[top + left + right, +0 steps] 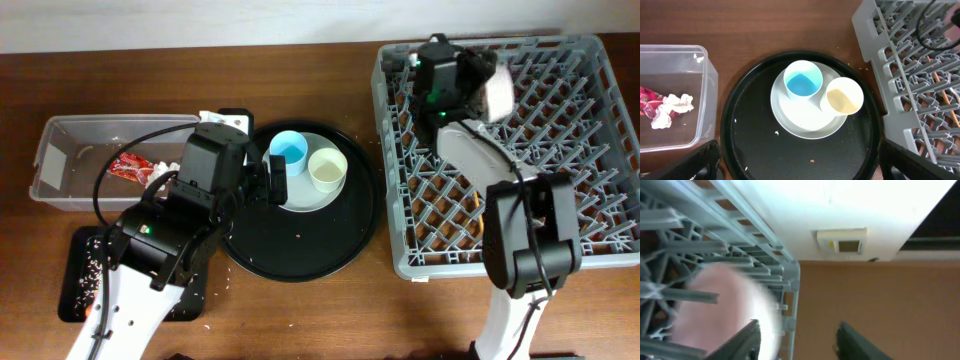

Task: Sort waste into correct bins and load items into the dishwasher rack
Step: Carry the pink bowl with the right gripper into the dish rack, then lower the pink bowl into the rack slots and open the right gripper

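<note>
My left gripper (274, 178) is open and empty above the left edge of the large round black tray (740, 135). On that tray a pale grey plate (805, 120) carries a blue cup (802, 80) and a cream-white cup (844, 97), both upright. The clear tub (700, 75) holds a red wrapper (647, 97) and crumpled white tissue (672, 107). My right gripper (478, 82) is open over the far edge of the dishwasher rack (590, 150). The pinkish-white bowl (497, 90), blurred in the right wrist view (715, 305), stands on edge in the rack beside the left finger.
The shallow black tray (85, 265) with pale noodle-like scraps lies at the front left, partly under my left arm. The rack's corner (875, 20) stands close to the round tray's right side. Small crumbs dot the round tray.
</note>
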Motion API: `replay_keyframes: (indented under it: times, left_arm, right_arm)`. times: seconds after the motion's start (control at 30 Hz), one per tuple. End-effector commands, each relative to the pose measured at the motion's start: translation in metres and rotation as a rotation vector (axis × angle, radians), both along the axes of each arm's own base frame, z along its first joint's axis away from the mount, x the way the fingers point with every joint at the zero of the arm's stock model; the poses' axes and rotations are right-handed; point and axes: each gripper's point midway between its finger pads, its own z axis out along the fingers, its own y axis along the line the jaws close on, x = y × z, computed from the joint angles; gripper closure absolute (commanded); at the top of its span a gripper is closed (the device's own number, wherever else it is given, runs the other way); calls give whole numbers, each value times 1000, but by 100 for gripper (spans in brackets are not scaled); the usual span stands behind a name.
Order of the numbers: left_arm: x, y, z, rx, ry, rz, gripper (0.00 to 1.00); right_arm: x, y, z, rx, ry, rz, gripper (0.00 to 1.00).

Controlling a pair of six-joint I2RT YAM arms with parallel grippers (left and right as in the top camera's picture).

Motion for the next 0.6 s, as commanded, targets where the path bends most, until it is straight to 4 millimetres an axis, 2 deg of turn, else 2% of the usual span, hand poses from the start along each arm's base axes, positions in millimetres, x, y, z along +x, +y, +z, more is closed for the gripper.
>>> replay_keyframes:
  times: [0.0,0.07,0.13,0.17,0.23,0.33,0.37,0.4,0.47,0.5,0.57]
  left_arm:
    - [1,2,12,-3,-32,3,1]
    - [1,2,12,-3,-32,2,1]
    - [1,2,12,-3,-32,2,1]
    - [1,2,12,-3,-32,3,1]
    - [1,2,12,-3,-32,2,1]
    - [1,2,12,-3,-32,3,1]
    - [1,2,12,-3,-32,2,1]
    - [1,2,12,-3,-32,2,1]
    - [1,2,12,-3,-32,2,1]
    - [1,2,12,-3,-32,2,1]
    - [1,2,12,-3,-32,2,1]
  right_arm:
    - [1,19,2,-1,-19,10,42]
    - [0,28,15,6,-49,26,41]
    - [-5,28,37,54,-132,16,38]
    - [-8,25,51,89,-189,5,38]
    - [-18,14,91,178,-333,-17,36]
    - [-34,4,113,337,-373,26,35]
    - [-41,0,113,438,-377,38,35]
    - [-49,-7,108,611,-390,42,36]
    - [-58,-18,89,951,-380,34,45]
    - [-60,-26,79,1106,-381,16,57]
    - [-60,-25,66,1330,-315,74,83]
